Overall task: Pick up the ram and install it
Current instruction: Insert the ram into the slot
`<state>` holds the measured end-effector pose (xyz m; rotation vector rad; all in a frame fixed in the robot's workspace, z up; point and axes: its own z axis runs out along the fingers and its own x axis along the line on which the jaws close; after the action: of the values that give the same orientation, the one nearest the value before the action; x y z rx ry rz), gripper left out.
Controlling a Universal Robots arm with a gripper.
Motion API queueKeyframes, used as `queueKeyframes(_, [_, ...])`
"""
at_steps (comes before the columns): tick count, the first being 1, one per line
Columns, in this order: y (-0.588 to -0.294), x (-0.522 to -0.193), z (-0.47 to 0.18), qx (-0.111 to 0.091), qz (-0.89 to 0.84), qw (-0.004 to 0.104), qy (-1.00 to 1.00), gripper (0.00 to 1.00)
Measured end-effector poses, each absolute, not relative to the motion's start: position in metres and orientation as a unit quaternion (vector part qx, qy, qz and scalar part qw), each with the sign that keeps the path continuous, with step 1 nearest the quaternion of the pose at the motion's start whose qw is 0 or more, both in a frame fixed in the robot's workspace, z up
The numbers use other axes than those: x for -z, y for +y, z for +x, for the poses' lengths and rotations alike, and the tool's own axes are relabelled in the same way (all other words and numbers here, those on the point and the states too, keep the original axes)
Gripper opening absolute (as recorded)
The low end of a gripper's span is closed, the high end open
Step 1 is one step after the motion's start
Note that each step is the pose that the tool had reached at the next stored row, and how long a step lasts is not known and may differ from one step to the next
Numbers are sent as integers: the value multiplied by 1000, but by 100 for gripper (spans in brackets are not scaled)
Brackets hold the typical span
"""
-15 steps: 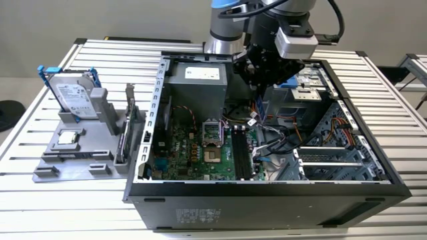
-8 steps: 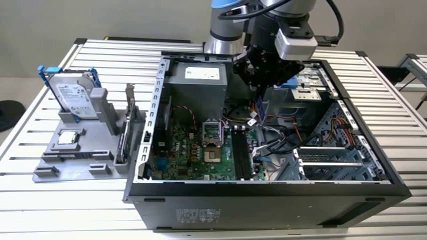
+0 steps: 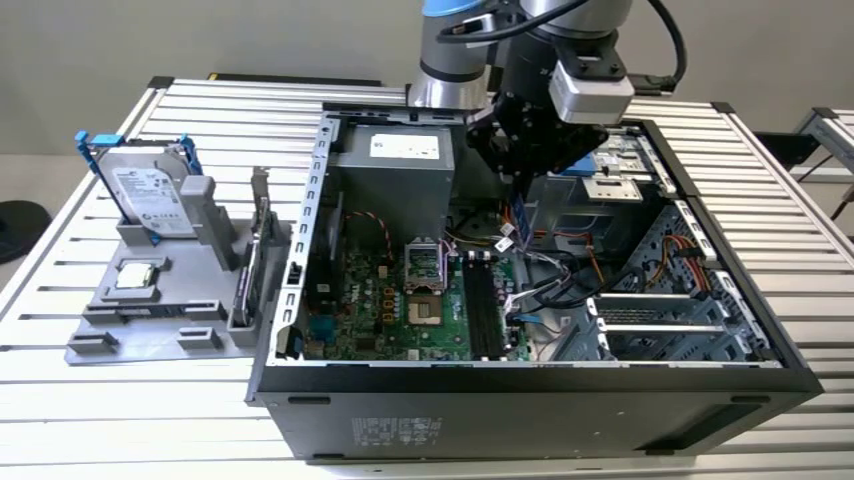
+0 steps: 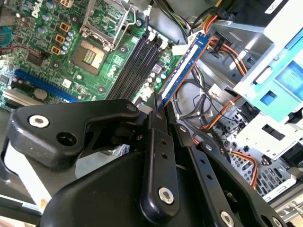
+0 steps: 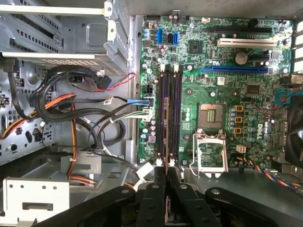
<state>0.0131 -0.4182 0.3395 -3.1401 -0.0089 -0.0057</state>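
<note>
Second wrist view: end effector [image 4: 159, 112] clamps the ram [image 4: 184, 64].

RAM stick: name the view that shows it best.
The second wrist view: the ram shows its flat, blue-marked face, held in the gripper. The first wrist view shows the ram edge-on. In the exterior view the gripper blocks most of it.

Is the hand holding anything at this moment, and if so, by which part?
Yes: the hand holds the ram, clamped across its flat faces near the middle. The rest juts out beyond the fingers, above the memory slots.
</note>
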Motion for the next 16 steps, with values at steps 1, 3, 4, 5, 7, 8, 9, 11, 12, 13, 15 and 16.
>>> queueKeyframes(1, [-418,-339,13,2,-1000,1,-3,0])
queueKeyframes(3, [-418,-339,13,2,-1000,1,-3,0])
queueKeyframes(4, [-418,-338,13,2,-1000,1,-3,0])
queueKeyframes(5, [-418,-338,13,2,-1000,1,-3,0])
queueKeyframes(7, [-418,-338,13,2,-1000,1,-3,0])
queueKeyframes(8, [-418,-337,14,2,-1000,1,-3,0])
queueKeyframes(9, [-418,-337,14,2,-1000,1,-3,0])
queueKeyframes(11, [-418,-336,14,2,-1000,1,-3,0])
queueKeyframes(12, [-418,-336,14,2,-1000,1,-3,0])
queueKeyframes(13, [-418,-336,14,2,-1000,1,-3,0])
queueKeyframes(15, [-418,-335,14,2,-1000,1,-3,0])
queueKeyframes(16, [-418,-335,14,2,-1000,1,-3,0])
